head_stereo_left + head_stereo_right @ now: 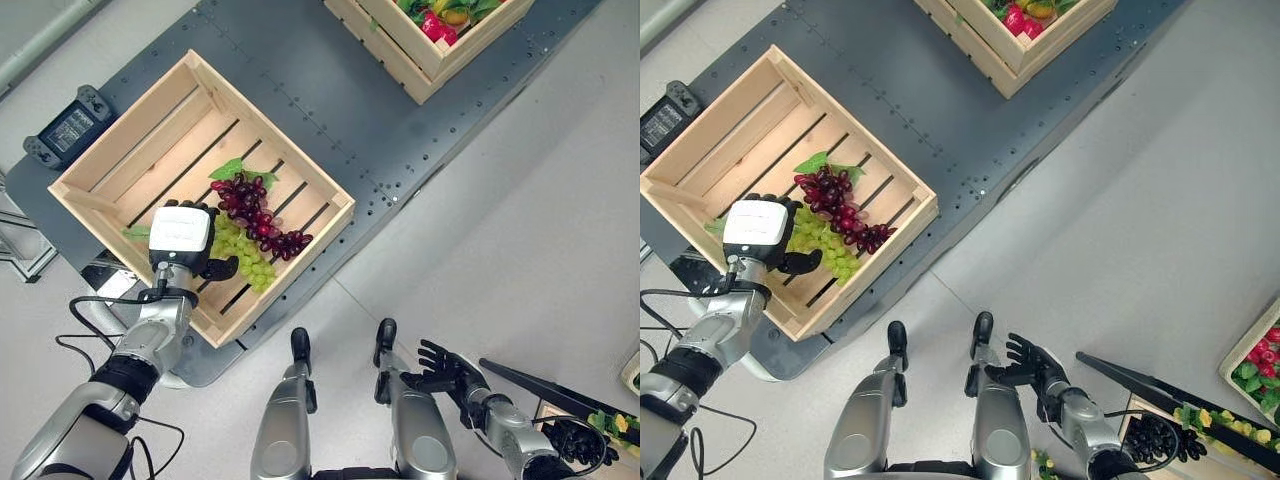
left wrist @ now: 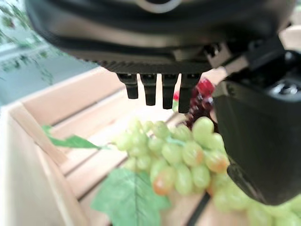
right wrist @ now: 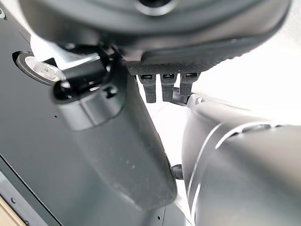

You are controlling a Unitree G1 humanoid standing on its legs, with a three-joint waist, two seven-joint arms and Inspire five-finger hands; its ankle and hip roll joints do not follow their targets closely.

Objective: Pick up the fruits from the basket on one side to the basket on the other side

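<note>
The left hand (image 1: 181,240) hangs over the near part of the wooden crate (image 1: 120,150) on the dark desk (image 1: 330,110), its fingers straight and its thumb spread, holding nothing. The green grapes (image 2: 178,160) lie on the slats just beneath and beside it, with the red grapes (image 1: 255,215) touching them on the far side. A second crate (image 1: 420,50) with fruit stands farther off. The right hand (image 1: 445,370) hangs low by the robot's side, fingers relaxed and empty.

Silver-grey jointed metal arms end in dark hands, the left hand (image 1: 181,240) capped with a white rectangular plate.
</note>
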